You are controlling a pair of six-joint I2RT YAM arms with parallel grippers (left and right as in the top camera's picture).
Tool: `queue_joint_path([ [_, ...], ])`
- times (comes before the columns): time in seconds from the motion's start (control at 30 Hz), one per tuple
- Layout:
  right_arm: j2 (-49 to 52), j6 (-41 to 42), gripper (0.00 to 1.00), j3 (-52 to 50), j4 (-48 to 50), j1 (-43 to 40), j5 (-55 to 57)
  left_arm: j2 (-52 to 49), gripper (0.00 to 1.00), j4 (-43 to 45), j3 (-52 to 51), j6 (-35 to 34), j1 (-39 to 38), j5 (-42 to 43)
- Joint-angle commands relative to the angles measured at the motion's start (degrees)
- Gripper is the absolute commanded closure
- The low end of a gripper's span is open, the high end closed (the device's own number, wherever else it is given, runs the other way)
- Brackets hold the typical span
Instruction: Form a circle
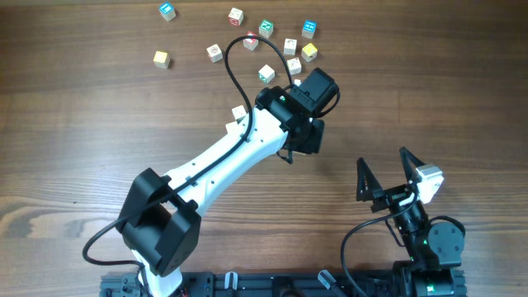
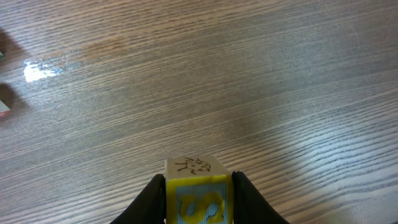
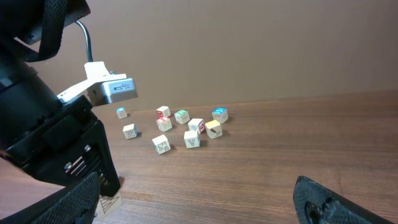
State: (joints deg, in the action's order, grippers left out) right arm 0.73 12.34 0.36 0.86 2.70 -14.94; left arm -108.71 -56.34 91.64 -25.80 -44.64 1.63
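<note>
In the left wrist view my left gripper (image 2: 198, 190) is shut on a small cube (image 2: 197, 202). The cube has a yellow-edged blue face with a yellow S, and a ladybug drawing on top. It hangs over bare wood. From overhead, that gripper (image 1: 304, 136) points down just below a rough, gappy circle of several cubes (image 1: 289, 45). The group includes a pale yellow cube (image 1: 308, 52), and the held cube is hidden under the wrist. My right gripper (image 1: 386, 173) (image 3: 208, 205) is open and empty near the front right of the table.
Loose cubes lie around the group: a blue one (image 1: 167, 11) and a yellowish one (image 1: 161, 58) far left, and another blue one (image 1: 309, 30) at the top right. Two white cubes (image 1: 239, 113) peek out beside the left arm (image 1: 223, 161). The arm's cable (image 1: 231, 74) loops over the cubes.
</note>
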Motion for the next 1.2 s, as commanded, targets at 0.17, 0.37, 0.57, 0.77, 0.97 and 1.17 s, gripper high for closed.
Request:
queue_joint_path([
  [0.17,-0.5,-0.3,0.0,-0.1,0.3,0.3,0.5,0.0,0.74,-0.5,-0.6,-0.4,-0.6,0.3],
  [0.37,-0.5,-0.3,0.0,-0.1,0.3,0.3,0.5,0.0,0.74,-0.9,-0.6,-0.3,-0.6,0.3],
  [0.57,-0.5,-0.3,0.0,-0.1,0.3,0.3,0.5,0.0,0.74,-1.1,-0.6,-0.3,-0.6,0.2],
  [0.77,-0.5,-0.3,0.0,-0.1,0.3,0.3,0.5,0.0,0.74,-1.5,-0.6,-0.3,-0.6,-1.5],
  [0.97,-0.5,-0.3,0.0,-0.1,0.3,0.3,0.5,0.0,0.75,-1.5,-1.7,-0.9,-0.9,-1.2],
  [1.17,-0.5,-0.3,0.0,-0.1,0.3,0.3,0.5,0.0,0.75,1.6,-2.8,-1.5,-1.2,-1.2],
])
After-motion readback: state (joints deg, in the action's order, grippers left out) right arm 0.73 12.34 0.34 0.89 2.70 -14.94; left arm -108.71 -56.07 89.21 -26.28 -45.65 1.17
